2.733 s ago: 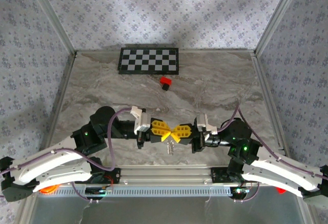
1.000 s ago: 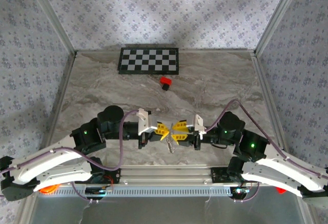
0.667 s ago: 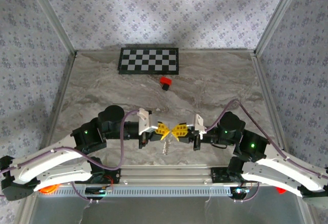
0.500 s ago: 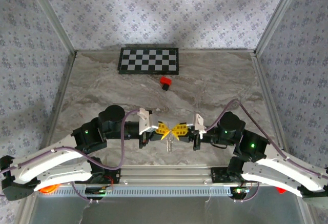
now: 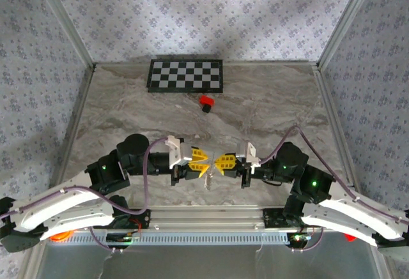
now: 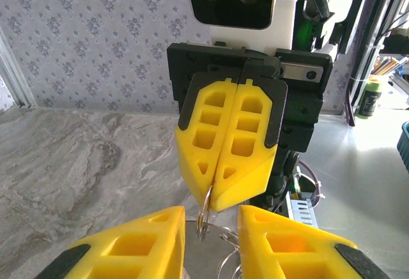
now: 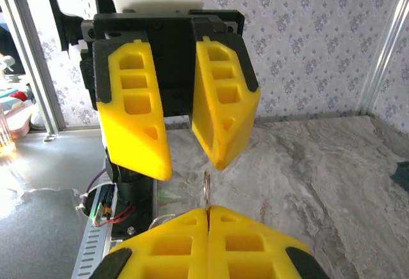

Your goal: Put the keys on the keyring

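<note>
The keyring (image 7: 206,191), a thin silvery wire loop seen edge-on, is pinched in the tight-closed jaws of the right gripper (image 7: 208,214) above the counter's (image 5: 268,106) near edge, while the left gripper's (image 7: 190,163) jaws stand slightly apart on either side of it.

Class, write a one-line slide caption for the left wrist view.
The shut right pincer holds the keyring before the open left pincer facing it.
</note>
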Robot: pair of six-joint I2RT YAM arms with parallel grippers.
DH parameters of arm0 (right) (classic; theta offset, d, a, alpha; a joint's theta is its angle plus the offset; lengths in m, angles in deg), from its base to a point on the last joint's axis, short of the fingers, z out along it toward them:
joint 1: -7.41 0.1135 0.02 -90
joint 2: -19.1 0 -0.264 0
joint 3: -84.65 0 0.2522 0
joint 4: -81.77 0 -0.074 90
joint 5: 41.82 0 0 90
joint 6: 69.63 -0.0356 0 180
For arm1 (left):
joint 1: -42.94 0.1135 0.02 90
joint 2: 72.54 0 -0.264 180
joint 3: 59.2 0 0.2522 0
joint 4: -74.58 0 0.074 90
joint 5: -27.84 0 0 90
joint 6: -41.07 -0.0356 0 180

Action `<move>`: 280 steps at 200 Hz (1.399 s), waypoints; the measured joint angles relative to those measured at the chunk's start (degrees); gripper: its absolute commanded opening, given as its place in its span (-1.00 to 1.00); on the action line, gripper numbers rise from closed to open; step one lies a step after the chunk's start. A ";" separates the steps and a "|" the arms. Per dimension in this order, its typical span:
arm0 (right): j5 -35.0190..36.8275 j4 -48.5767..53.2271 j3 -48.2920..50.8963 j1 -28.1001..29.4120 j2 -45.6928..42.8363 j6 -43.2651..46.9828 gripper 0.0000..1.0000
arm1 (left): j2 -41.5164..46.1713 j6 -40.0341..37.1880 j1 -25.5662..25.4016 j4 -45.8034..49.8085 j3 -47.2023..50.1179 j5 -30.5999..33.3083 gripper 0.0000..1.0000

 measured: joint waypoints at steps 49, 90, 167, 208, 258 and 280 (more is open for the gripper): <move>-1.62 -4.00 0.90 0.00 0.00 -1.33 -1.00 | -0.39 0.17 0.00 -0.50 0.00 -0.02 -0.48; -1.99 -5.79 1.86 0.00 0.04 -2.16 -1.00 | -0.70 0.59 0.00 -0.59 0.02 -0.04 -0.69; -2.10 -7.56 2.38 -0.22 0.26 -2.60 -1.00 | -0.63 0.61 -0.02 -0.96 0.02 -0.11 -0.93; -2.08 -7.58 2.38 -0.22 0.42 -2.64 -1.00 | -0.63 0.61 0.00 -0.98 0.02 -0.11 -1.00; -1.64 -7.37 2.38 -0.22 0.42 -2.73 -0.53 | -0.61 0.59 -0.02 -0.96 0.04 0.22 -1.00; -1.33 -6.43 2.32 -0.22 0.39 -3.10 -0.19 | -0.59 0.57 0.00 -0.90 0.11 1.73 -1.00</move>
